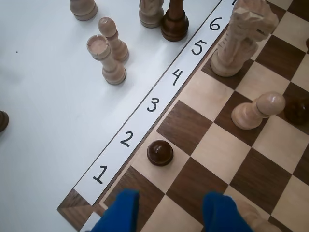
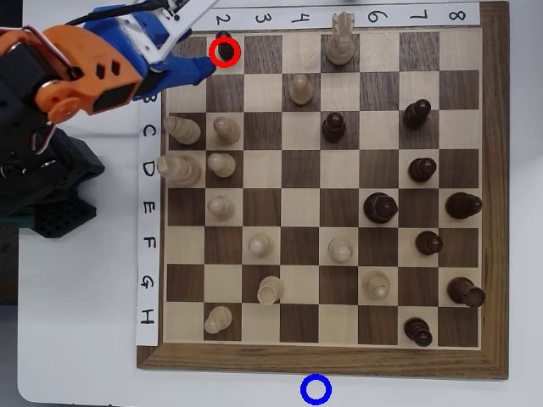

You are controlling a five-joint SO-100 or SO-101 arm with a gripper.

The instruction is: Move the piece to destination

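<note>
So the piece (image 1: 160, 152) sits on a pale square by the 2 label, inside the red ring (image 2: 225, 52); gripper (image 1: 170, 208) jaws spread, empty, just short of it; risky bit: a round top could slip, and the blue ring (image 2: 316, 390) is off-board, far across crowded pieces.

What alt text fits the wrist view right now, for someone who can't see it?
A small dark pawn stands on a light chessboard square beside the label "2", just ahead of the open blue claw. Pale pieces stand farther along the board and off it on the white table.
</note>
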